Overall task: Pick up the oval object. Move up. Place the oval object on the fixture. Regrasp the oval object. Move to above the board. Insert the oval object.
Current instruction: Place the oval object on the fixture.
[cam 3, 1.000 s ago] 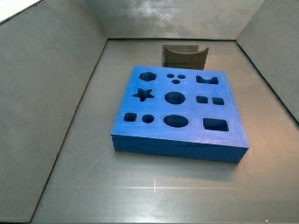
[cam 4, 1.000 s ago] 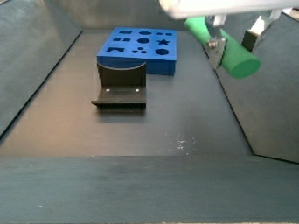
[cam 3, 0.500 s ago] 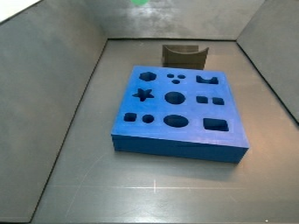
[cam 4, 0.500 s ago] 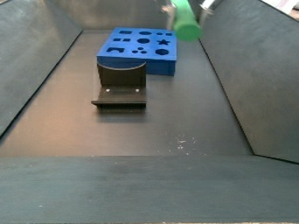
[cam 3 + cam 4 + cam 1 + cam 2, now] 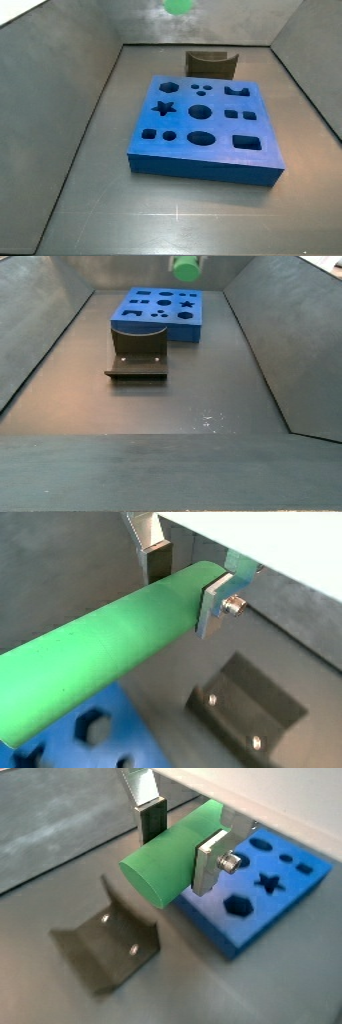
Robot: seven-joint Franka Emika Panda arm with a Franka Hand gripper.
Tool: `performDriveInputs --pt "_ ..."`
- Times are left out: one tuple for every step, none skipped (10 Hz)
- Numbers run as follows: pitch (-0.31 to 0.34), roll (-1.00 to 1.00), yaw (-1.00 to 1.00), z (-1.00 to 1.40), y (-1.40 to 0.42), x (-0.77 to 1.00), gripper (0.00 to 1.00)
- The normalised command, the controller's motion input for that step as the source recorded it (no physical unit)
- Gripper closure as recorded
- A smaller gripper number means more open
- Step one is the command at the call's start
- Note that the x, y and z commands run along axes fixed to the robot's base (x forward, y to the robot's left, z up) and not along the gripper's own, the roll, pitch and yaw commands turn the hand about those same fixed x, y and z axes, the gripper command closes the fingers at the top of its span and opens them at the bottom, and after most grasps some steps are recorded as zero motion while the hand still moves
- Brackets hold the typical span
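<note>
Jaws (image 5: 183, 840) clamped across the oval object (image 5: 170, 856), peg crosswise between both plates, seemingly above the fixture (image 5: 110, 948).

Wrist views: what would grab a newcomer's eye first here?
The bright green peg, clamped between the claw's silver fingers and held in the air. Below it in both wrist views sit the blue board with shaped holes and the dark fixture on the floor beside it.
</note>
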Motion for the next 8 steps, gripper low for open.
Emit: performDriveInputs --pt "0.03 -0.03 0.01 -0.01 -0.35 0.93 1.0" --pt "0.048 -0.02 0.02 -0.01 -0.18 0.78 1.0" --pt "0.062 -0.02 0.02 -0.01 -0.12 0.66 1.0" --pt "0.082 -0.01 0.02 -0.01 -0.05 0.51 1.0" --pt "0.259 -1.0 0.03 -0.12 1.0 0.63 1.0" --pt "0.262 -1.0 0.0 -0.11 1.0 0.57 1.0" --pt "0.263 -1.0 -0.02 -0.1 1.0 0.57 1.0" --pt "0.268 -1.0 -0.04 -0.08 1.0 0.6 1.0"
